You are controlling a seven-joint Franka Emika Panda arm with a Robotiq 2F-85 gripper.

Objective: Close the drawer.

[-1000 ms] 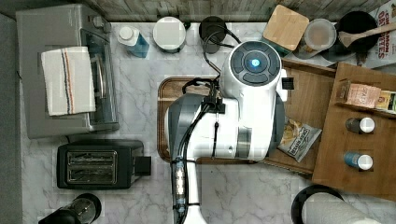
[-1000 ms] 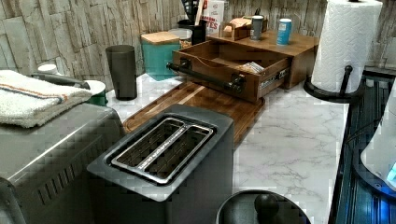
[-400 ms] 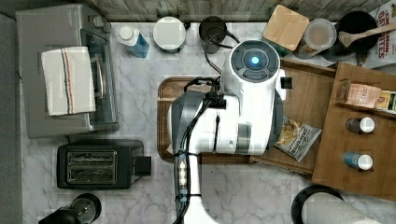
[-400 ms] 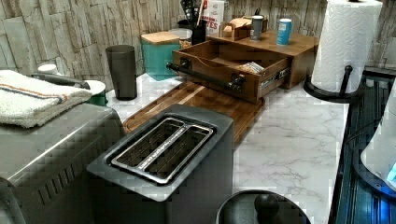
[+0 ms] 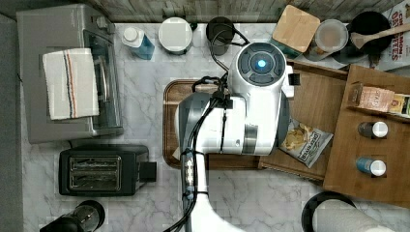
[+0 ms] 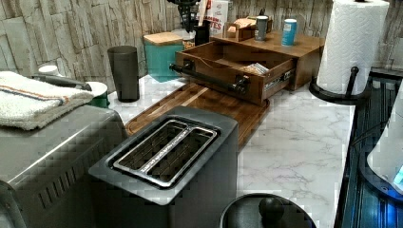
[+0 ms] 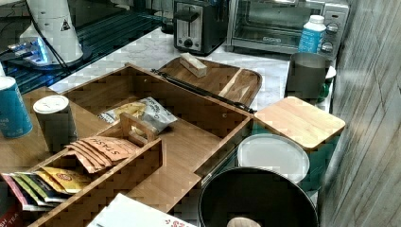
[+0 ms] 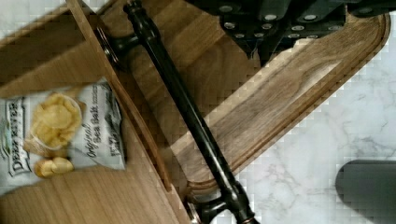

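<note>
Gripper is hanging over the dark tray board, just beside the drawer's black bar handle; can't tell if fingers are open or shut. Drawer is standing pulled out from its cabinet w/ a chip bag inside, over the marble worktop. Stone-look wall behind.

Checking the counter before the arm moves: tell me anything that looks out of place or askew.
The drawer stands pulled out of its cabinet, over the wooden tray board, with a chip bag lying inside. Nothing looks spilled or damaged.
</note>
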